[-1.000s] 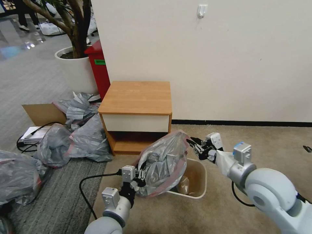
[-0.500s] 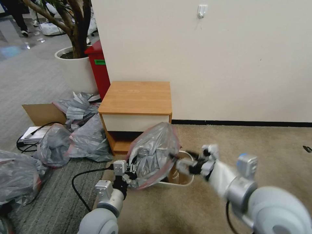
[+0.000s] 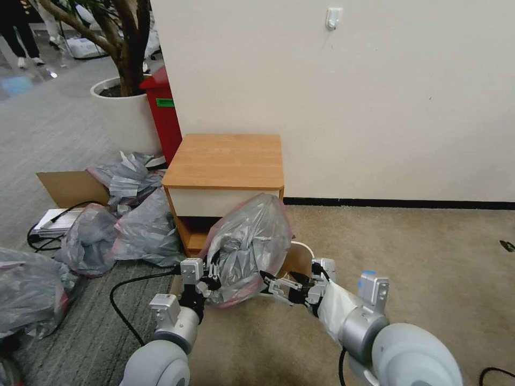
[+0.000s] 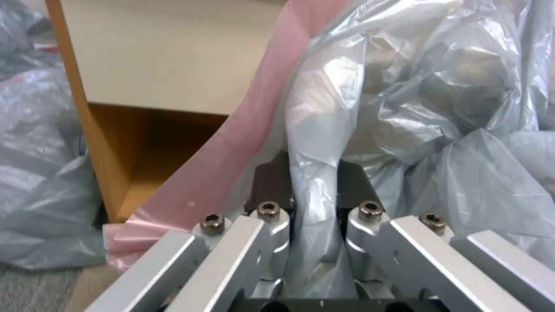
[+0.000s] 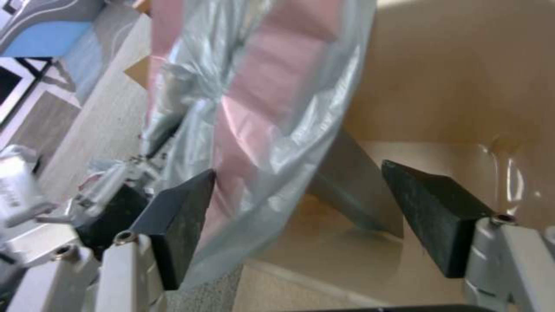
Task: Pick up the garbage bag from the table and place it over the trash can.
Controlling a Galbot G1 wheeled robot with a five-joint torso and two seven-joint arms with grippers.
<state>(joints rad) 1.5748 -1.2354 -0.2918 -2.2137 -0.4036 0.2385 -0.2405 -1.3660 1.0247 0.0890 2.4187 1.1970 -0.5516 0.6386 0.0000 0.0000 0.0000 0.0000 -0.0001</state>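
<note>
Beside the table (image 3: 225, 161), the left gripper (image 4: 312, 190) pinches the garbage bag (image 3: 249, 244); the right gripper (image 5: 301, 221) (jaws spread) must clamp the rim over the trash can (image 3: 301, 252)

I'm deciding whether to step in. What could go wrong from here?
The left gripper pinches just a thin fold of the translucent grey garbage bag with its pink rim; it could slip. The open right gripper may miss the rim. The bunched bag may not spread over the cream plastic trash can.
</note>
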